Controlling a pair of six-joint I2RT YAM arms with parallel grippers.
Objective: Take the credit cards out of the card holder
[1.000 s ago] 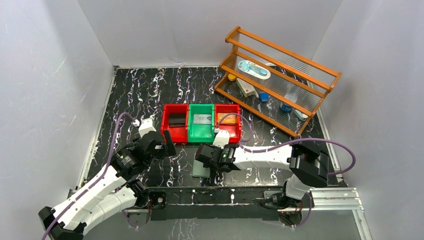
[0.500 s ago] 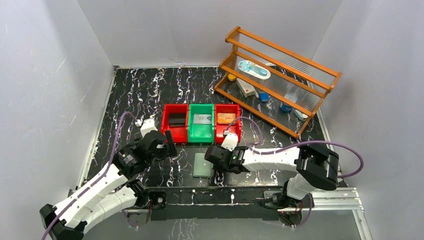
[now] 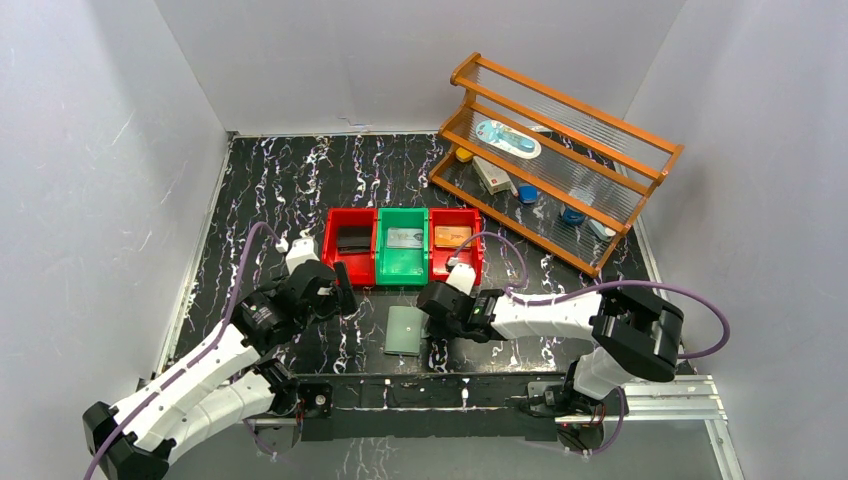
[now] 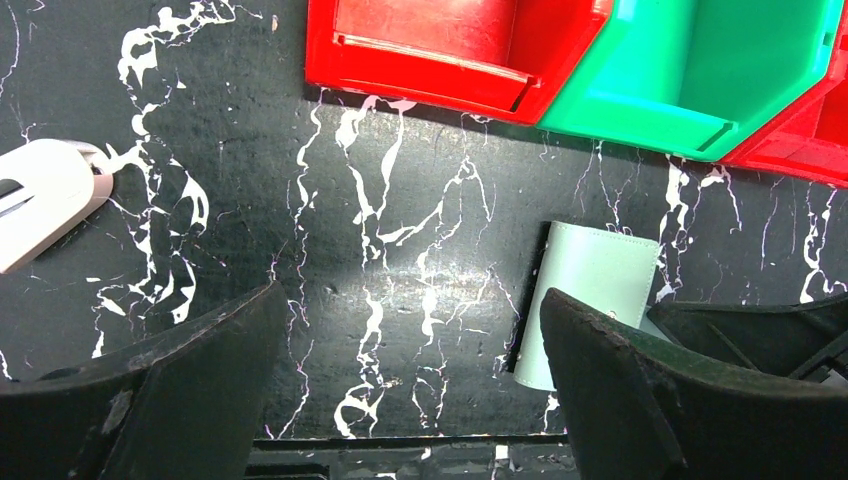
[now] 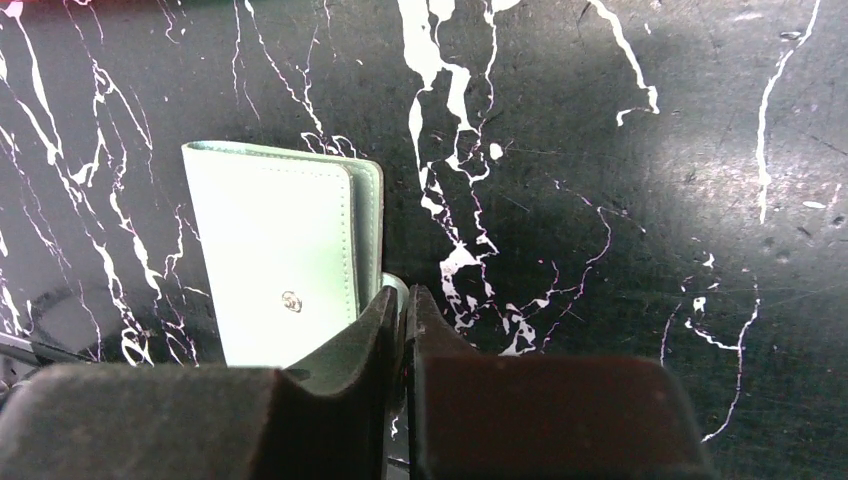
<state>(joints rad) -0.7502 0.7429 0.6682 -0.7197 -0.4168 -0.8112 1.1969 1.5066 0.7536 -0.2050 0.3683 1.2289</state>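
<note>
Compared with a second ago, the right end effector [image 5: 403,300] no longer covers the small sage-green folding card holder [image 3: 405,330]. It has drawn back to the holder's right side and its two fingers have come together. The holder lies closed and flat in almost the same place on the black marbled worktop [image 3: 290,180], in front of the green plastic bin [image 3: 402,265].

The right wrist view shows the fingers shut, their tips just beside the holder's right edge. I cannot tell if something thin is pinched between them.

The left wrist view shows the left end effector [image 4: 410,390] fully open and holding nothing, above bare worktop to the left of the holder.

Only the top view shows the credit cards. A dark card [image 3: 352,238] lies in the left red bin, a silvery grey card [image 3: 404,238] in the green bin, and a tan-gold card [image 3: 452,237] in the right red bin.
</note>
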